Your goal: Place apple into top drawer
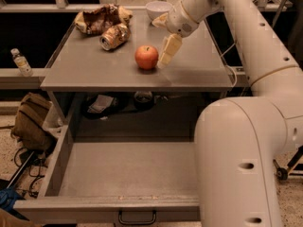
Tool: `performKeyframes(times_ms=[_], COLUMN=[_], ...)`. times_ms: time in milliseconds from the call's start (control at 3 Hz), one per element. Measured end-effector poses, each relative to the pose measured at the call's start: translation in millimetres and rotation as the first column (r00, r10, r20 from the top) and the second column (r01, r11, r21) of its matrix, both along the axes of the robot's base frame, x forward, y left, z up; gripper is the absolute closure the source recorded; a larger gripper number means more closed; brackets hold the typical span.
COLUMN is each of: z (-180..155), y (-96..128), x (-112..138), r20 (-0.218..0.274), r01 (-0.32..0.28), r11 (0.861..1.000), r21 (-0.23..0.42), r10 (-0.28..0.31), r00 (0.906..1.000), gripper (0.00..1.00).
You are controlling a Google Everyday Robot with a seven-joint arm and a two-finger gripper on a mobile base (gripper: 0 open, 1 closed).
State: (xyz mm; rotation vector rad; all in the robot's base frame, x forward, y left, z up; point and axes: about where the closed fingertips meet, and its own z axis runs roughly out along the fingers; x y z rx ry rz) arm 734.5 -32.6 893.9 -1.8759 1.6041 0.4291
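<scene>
The red-orange apple rests upright on the grey table top, near its middle. My gripper hangs just to the right of the apple, its pale fingers pointing down at the table top, close beside the apple but not around it. The top drawer is pulled out wide open below the table top, its flat grey bottom bare, with a dark handle on the front.
A crushed metallic drink can and a crumpled brown bag lie at the table's back left. A white bowl stands at the back. A water bottle stands on a ledge at left. A brown bag lies on the floor.
</scene>
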Motion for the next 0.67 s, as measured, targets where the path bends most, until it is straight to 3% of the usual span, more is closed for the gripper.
performKeyframes(times_ms=[667], z=[-24], y=[7], x=[11], r20=[-0.045], r01=[-0.009], r11=[1.0], r21=[0.015], r10=[0.009], r00=[0.9989], gripper=[0.0])
